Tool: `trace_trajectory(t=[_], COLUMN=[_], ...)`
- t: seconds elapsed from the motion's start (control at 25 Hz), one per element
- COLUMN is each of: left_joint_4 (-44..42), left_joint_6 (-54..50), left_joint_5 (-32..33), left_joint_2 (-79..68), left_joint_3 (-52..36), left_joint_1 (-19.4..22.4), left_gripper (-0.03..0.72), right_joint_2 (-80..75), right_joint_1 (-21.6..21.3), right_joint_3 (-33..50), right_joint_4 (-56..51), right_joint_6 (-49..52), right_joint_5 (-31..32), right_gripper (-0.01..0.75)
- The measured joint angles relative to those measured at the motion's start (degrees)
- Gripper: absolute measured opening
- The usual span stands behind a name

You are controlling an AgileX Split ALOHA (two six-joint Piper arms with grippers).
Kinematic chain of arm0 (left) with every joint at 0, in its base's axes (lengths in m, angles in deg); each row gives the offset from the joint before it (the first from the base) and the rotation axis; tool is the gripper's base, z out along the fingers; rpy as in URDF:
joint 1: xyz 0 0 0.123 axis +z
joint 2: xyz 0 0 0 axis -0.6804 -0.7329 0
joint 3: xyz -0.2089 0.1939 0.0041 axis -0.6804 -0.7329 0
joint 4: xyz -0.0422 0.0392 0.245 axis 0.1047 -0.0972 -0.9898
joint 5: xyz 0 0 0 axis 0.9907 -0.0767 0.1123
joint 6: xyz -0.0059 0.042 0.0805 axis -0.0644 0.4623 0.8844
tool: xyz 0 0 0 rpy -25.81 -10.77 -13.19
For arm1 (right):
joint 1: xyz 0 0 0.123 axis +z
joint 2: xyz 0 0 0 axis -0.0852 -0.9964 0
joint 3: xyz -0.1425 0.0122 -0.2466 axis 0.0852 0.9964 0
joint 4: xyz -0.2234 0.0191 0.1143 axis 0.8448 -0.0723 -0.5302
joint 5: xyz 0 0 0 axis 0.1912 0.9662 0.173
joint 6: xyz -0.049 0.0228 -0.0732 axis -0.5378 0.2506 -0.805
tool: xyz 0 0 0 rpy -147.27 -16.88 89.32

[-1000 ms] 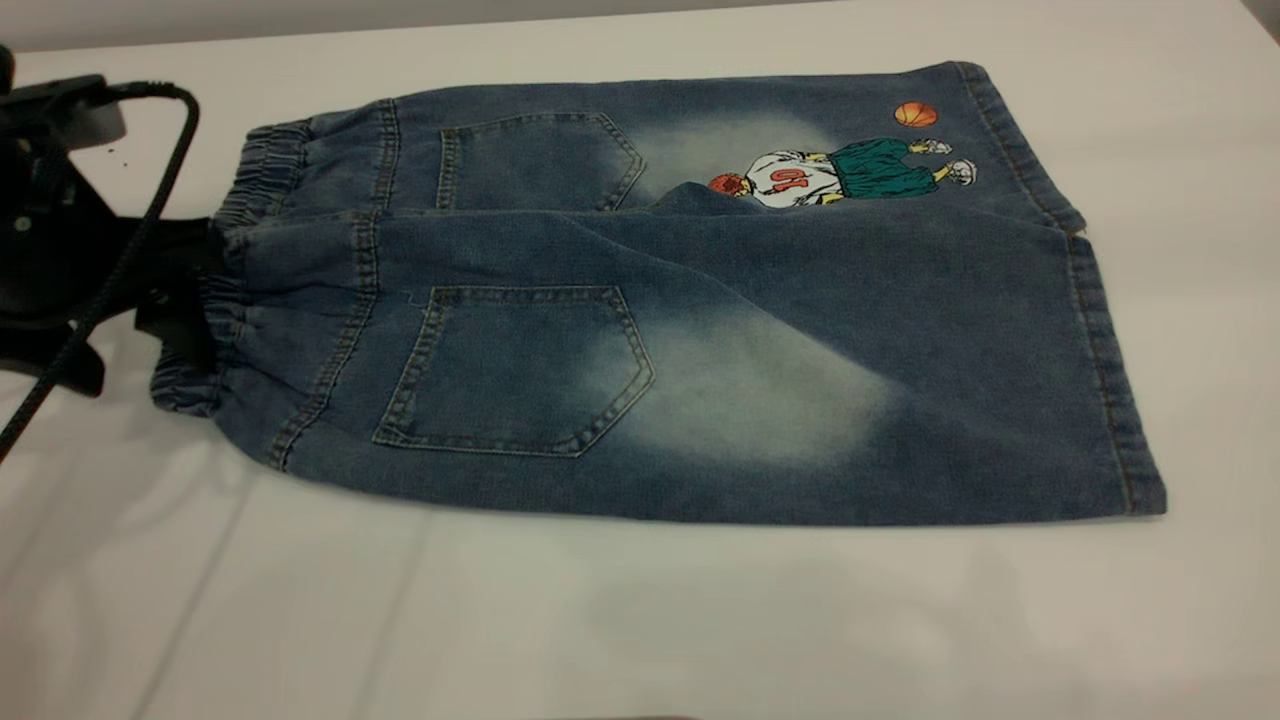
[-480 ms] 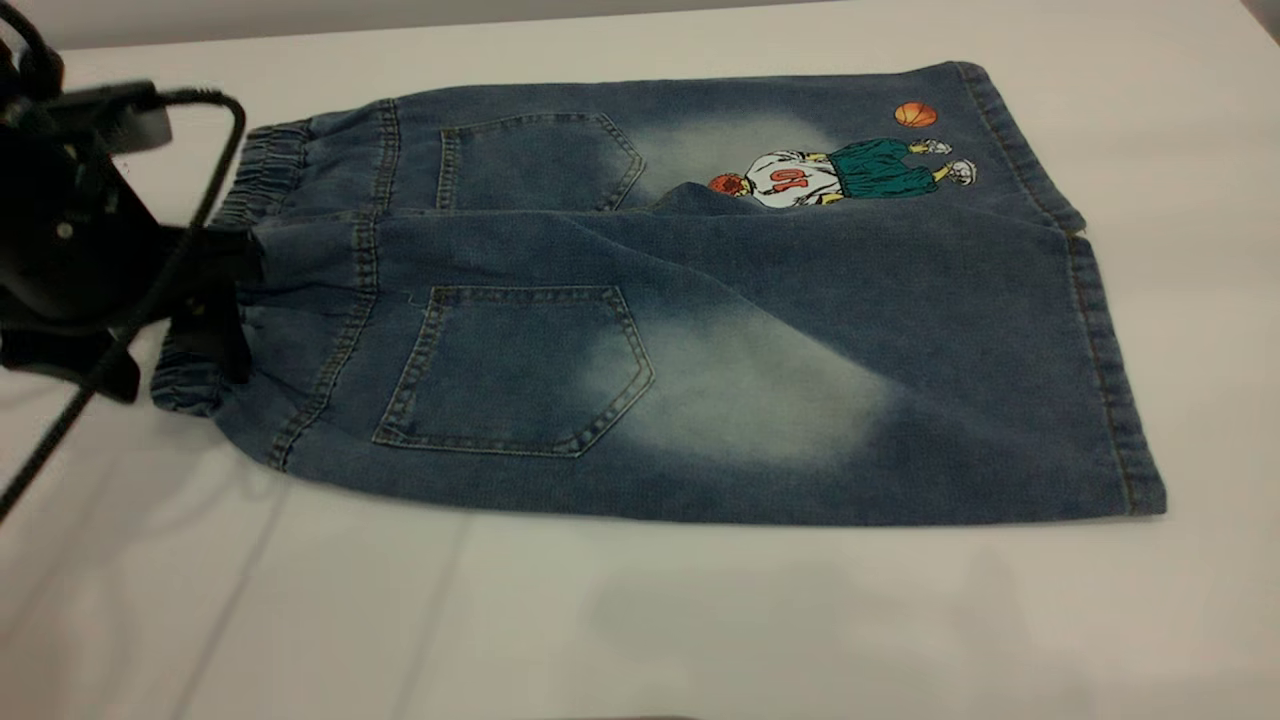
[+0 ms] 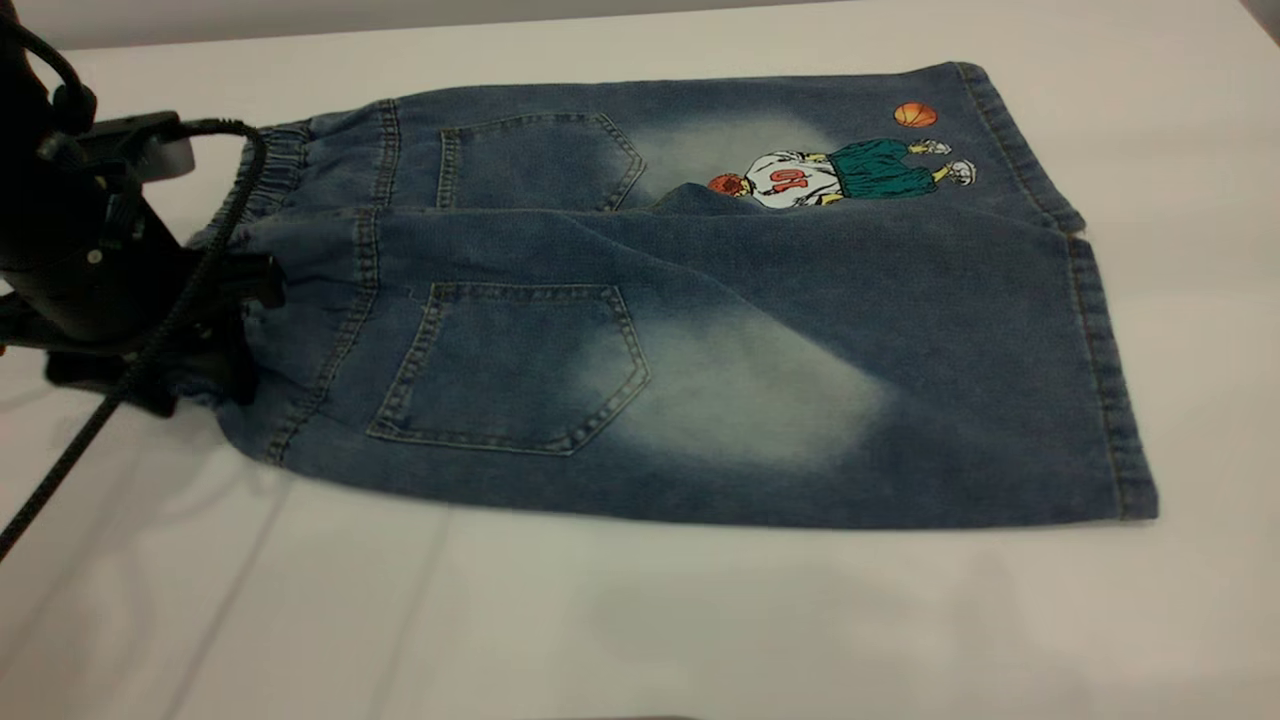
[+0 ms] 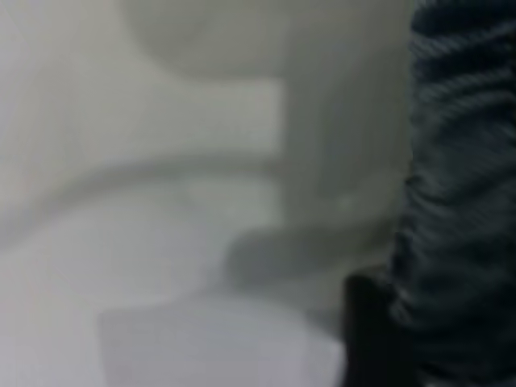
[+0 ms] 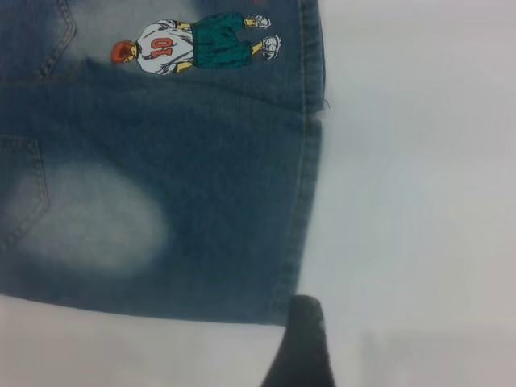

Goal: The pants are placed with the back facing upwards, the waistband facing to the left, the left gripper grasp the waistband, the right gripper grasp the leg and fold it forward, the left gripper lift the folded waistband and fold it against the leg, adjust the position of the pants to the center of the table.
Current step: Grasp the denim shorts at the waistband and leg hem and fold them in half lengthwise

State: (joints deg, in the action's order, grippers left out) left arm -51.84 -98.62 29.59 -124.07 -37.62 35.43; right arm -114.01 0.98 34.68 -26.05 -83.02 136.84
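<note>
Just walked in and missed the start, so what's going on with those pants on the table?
The pants lie flat on the table, back pockets up, waistband toward the left arm. The left gripper is at the waistband, apparently taking hold, though its grip can't be confirmed. The right gripper hangs high above the table, not touching the pants. Nothing is folded yet.

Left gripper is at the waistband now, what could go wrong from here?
1. The left gripper meets the bunched waistband of the pants at the near half only; it might pinch a single layer, so the fold could sag.
2. Its cable hangs beside the fabric and may snag on a lift.
3. The near leg already overlaps the printed one; a pull could shift that fold on the table.
</note>
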Motion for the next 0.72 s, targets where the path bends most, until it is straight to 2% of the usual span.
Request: trace_trajectory(t=[0.08,0.16,0.4,0.72], left_joint_4=[0.0,0.0,-0.6,-0.6], left_joint_6=[-0.1,-0.1,1.8,6.2], left_joint_5=[-0.9,-0.7,3.0,15.7], left_joint_2=[0.0,-0.1,0.0,3.5], left_joint_3=[0.2,0.7,3.5,9.8], left_joint_1=[-0.4,-0.8,-1.7,-2.1], left_gripper=[0.153,0.091,0.085,0.085], right_joint_2=[0.0,0.0,-1.3,-10.4], right_joint_1=[0.0,0.0,0.0,0.0], right_joint_3=[0.0,0.0,-0.3,-3.0], right_joint_4=[-0.1,-0.2,-3.4,-17.1], right_joint_6=[-0.9,-2.4,-8.4,-21.5], right_joint_5=[0.0,0.1,0.7,1.3], right_gripper=[0.531,0.531,0.531,0.531])
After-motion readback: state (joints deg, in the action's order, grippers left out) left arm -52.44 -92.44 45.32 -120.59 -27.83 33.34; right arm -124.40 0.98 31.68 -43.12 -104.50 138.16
